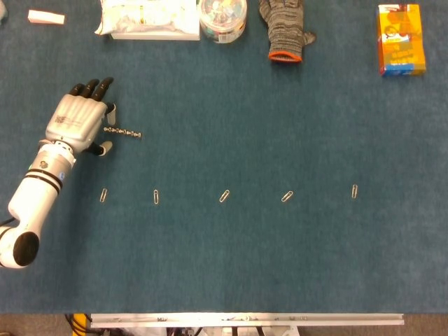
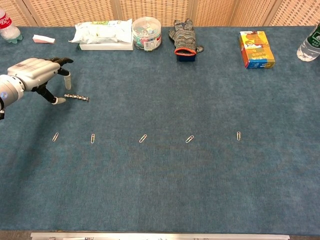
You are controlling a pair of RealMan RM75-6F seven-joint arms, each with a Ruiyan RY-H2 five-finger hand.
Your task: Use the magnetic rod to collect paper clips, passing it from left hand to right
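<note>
The blue-covered counter (image 1: 280, 126) fills both views. The left hand (image 1: 78, 122) hovers near its left edge with fingers spread and holds nothing; in the chest view a fingertip comes down close to the near end of the magnetic rod (image 1: 122, 131) but does not appear to close on it. The right hand shows in neither view.

As for progress, I judge the task barely begun. The rod lies flat on the counter just beside the left hand, ungripped. The five paper clips sit in a row lower down, well apart from one another and none on the rod: the first paper clip (image 1: 103, 195), the second paper clip (image 1: 156, 197), the third paper clip (image 1: 224, 196), the fourth paper clip (image 1: 287, 197) and the fifth paper clip (image 1: 355, 191). Still to come are gripping the rod, sweeping the nearer clips, passing it to the right hand and gathering the remaining ones.

Along the far edge lie a white wipes packet (image 1: 148, 18), an orange box (image 1: 401, 40), a knitted grey glove (image 1: 283, 29), a round plastic tub (image 1: 222, 18) of coloured bits and a small white eraser-like block (image 1: 46, 17). The chest view also shows a red-labelled bottle (image 2: 8, 26) at the far left corner and a clear bottle (image 2: 310, 46) at the far right. All stand well away from the rod and the clips, so nothing blocks the path.
</note>
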